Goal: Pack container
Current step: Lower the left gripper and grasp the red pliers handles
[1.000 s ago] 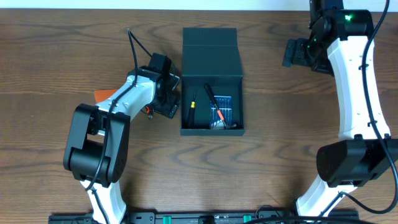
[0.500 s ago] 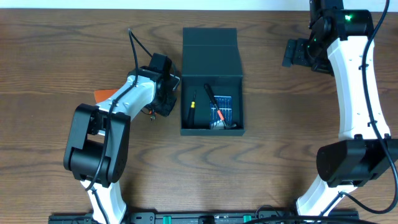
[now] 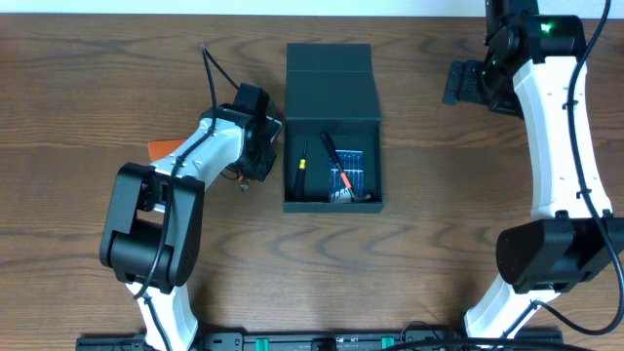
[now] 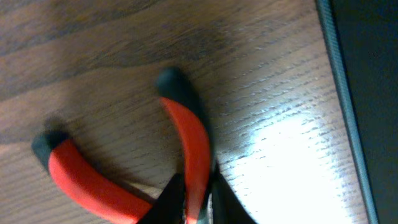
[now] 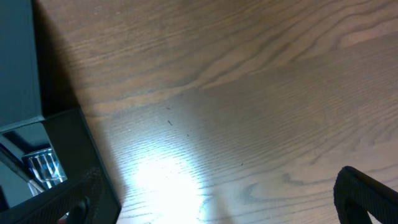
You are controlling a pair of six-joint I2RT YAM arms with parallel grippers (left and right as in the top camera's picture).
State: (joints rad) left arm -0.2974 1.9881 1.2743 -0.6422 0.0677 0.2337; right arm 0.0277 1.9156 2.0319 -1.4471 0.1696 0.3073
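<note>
Grip: left hand (image 4: pixel 196 200) is pinched shut on one leg of the red-handled, black-tipped pliers (image 4: pixel 186 140). The pliers lie flat on the wooden counter (image 4: pixel 280 124), just beside the left wall of the dark teal-green square cardboard box (image 3: pixel 331 206). Box sits mid-counter, flap lid thrown back, small tools (image 3: pixel 336 171) inside.

Judgement: box is light and its thin walls flex, so take it by a wall's edge near a corner. Pliers are stiff with a non-slip sleeve; held by one leg, they may swing open.

Right hand (image 3: pixel 460 84) is spread wide, empty, well apart.
</note>
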